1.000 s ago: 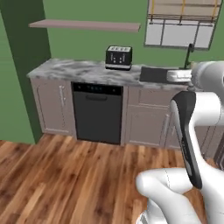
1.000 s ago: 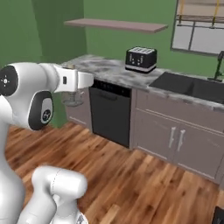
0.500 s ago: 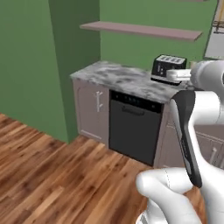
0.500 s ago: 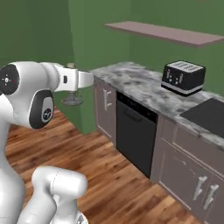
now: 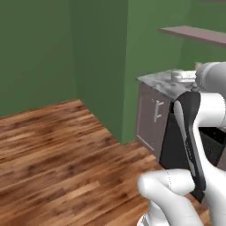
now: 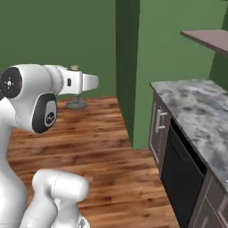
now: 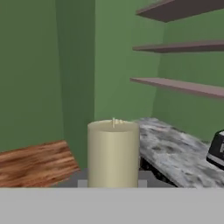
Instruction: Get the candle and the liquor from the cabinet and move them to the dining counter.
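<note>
Cream candle [image 7: 113, 153] clamped in gripper [image 7: 112, 183] (hand view) | grey foot [image 6: 76, 103] visible from right base

floor: wood planks [image 5: 57, 150] | worktop: marbled stone [image 6: 200, 111], black appliance [image 7: 217, 151] on it

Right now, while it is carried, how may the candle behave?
The candle looks stiff and smooth, so it might slip in a loose grip. Its round foot seems wide, so it probably stands steady when set down. Pushed near the top, it could tip.
</note>
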Controlling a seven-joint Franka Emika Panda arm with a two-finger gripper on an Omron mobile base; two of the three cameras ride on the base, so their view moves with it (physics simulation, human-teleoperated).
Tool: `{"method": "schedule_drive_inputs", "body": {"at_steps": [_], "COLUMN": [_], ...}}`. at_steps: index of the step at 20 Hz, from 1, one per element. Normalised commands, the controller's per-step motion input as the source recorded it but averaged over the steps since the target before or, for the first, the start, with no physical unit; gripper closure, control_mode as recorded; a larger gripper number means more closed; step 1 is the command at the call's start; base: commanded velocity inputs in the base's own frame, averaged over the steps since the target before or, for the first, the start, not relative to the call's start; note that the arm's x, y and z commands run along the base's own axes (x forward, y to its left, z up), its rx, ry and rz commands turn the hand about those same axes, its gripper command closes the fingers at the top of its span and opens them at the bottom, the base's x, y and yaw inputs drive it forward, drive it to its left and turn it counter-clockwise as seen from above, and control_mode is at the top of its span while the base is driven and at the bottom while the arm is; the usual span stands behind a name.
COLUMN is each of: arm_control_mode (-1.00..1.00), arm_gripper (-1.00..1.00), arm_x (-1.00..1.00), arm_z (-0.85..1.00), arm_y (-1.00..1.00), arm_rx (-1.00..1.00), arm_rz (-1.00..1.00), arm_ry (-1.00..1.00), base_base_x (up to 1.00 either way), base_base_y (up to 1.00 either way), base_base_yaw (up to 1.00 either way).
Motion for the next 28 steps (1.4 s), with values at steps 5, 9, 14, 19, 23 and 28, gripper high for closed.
{"method": "schedule_drive_inputs", "body": {"at_steps": [5,9,14,19,23,28], "arm_control_mode": [1.00,1.00,1.00,1.00,1.00,1.00], "arm_gripper": [1.00,1.00,1.00,1.00,1.00,1.00], "arm_x": [0.00,0.00,0.00,0.00,0.00,0.00], "arm_z": [0.00,0.00,0.00,0.00,0.00,0.00], "arm_y": [0.00,0.00,0.00,0.00,0.00,0.00], "arm_rx": [0.00,0.00,0.00,0.00,0.00,0.00], "arm_rz": [0.00,0.00,0.00,0.00,0.00,0.00], "arm_ry": [0.00,0.00,0.00,0.00,0.00,0.00], "base_base_x": [0.55,0.55,0.96,1.00,1.00,1.00], "base_base_y": [-0.08,-0.06,-0.33,-0.48,-0.51,-0.54], "base_base_yaw": [0.90,0.90,0.62,0.45,0.44,0.45]}}
